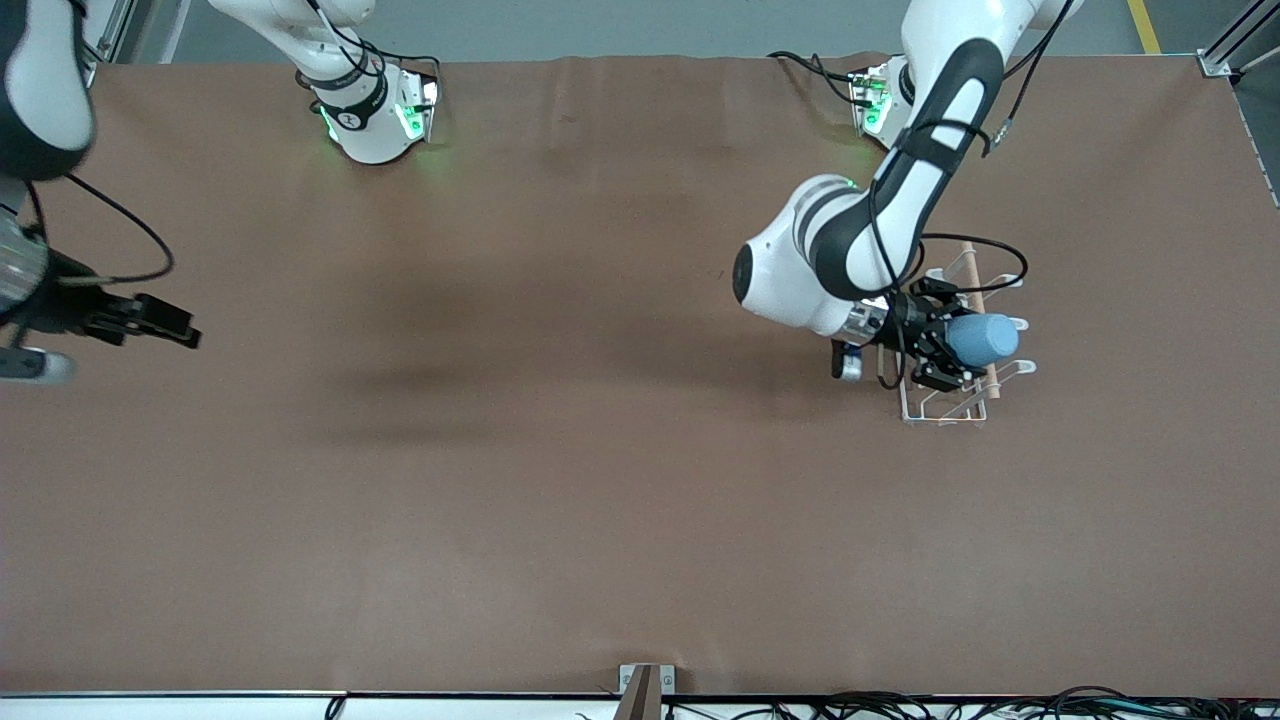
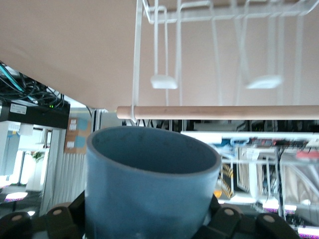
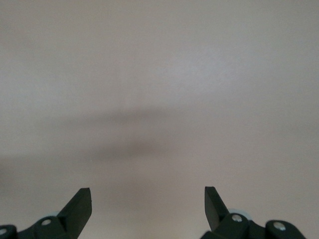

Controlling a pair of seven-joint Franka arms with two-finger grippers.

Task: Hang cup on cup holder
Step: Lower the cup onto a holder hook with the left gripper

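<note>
1. cup holder (image 1: 950, 400) stands on table (image 1: 560, 480), toward left arm's end, about mid-depth, well apart from the edges.
2. Dowel (image 2: 219, 112) runs along the holder's top; prongs (image 2: 163, 81) stick out from the wire frame on both sides.
3. left gripper (image 1: 950, 345) is over the holder, clamped on cup (image 1: 983, 340), fingers either side of the cup body.
4. cup lies sideways in the air, mouth facing the dowel, just beside it, no contact visible.
5. right gripper (image 1: 170, 322) hangs over the table at right arm's end, well apart from holder & cup, jaws spread, nothing between them; that arm is moving.
</note>
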